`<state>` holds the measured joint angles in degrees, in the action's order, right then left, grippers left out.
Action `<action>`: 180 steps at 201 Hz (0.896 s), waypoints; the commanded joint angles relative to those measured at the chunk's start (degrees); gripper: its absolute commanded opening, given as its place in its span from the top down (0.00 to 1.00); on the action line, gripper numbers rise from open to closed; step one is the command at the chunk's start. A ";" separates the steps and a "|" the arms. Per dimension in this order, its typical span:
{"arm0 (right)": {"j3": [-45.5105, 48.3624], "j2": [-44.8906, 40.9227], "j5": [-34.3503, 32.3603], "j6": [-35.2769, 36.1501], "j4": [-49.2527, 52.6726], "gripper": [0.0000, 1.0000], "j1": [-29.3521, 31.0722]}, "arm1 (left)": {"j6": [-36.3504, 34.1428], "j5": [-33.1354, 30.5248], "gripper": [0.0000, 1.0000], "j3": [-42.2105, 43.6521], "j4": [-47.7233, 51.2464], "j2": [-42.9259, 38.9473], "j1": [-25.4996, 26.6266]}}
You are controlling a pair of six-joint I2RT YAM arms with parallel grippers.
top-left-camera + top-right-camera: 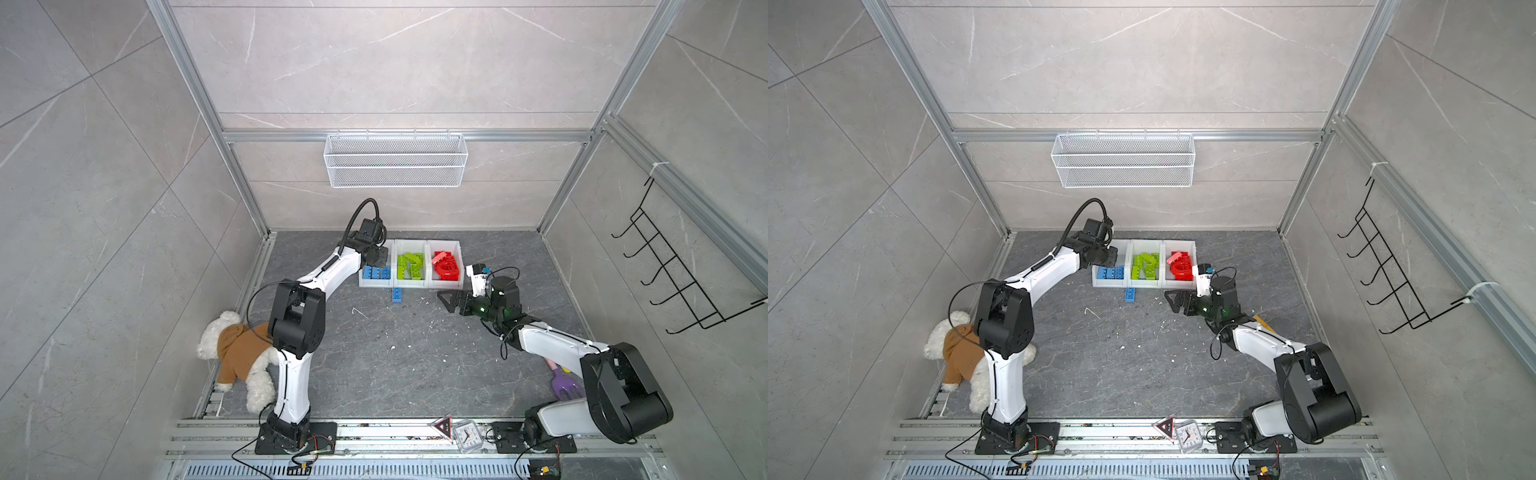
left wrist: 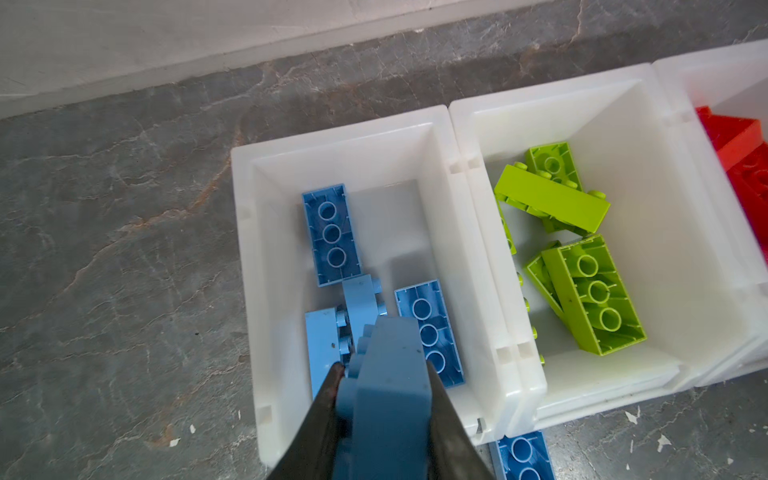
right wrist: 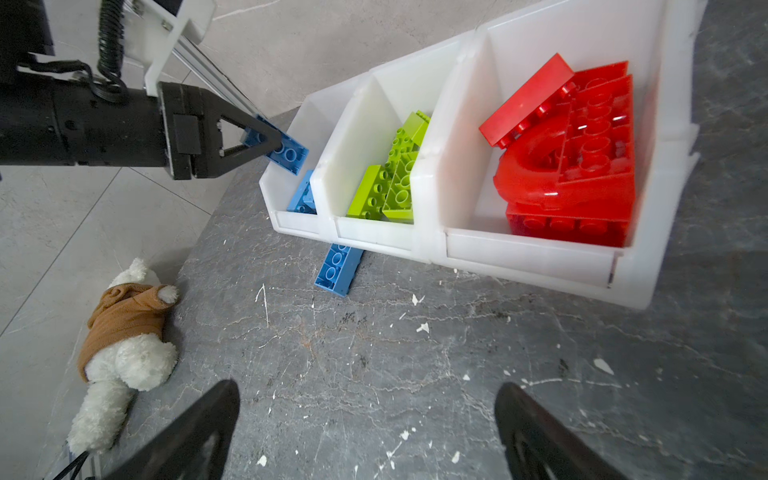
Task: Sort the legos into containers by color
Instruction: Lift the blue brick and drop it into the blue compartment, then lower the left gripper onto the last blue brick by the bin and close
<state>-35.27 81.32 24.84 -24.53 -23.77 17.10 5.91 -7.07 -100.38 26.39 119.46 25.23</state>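
Now the left gripper (image 2: 384,368), clamped on a blue brick (image 2: 390,415), hangs over the bin of blue bricks (image 2: 245,266) — go low, then let go softly. The right gripper (image 3: 365,390) is wide apart, holding nothing.

Left claw (image 3: 272,143) clamped tight on an outstretched arm, right claw (image 1: 448,300) spread wide on a bent arm
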 commanded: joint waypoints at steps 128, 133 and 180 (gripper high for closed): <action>-1.30 -0.62 0.03 0.90 0.74 0.03 -0.04 | 5.78 -5.55 0.05 18.29 -1.37 -18.25 6.38; -1.35 -0.47 0.16 0.82 0.66 0.03 -0.04 | 6.80 -5.71 0.05 19.74 -2.13 -19.19 7.32; -1.38 -0.07 0.74 0.37 0.30 0.03 -0.04 | 11.95 -9.19 0.05 23.55 -4.30 -17.62 13.93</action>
<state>-35.27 81.32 24.93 -24.43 -23.75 17.10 13.58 -13.15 -76.84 24.71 100.73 38.37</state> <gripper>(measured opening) 0.973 0.954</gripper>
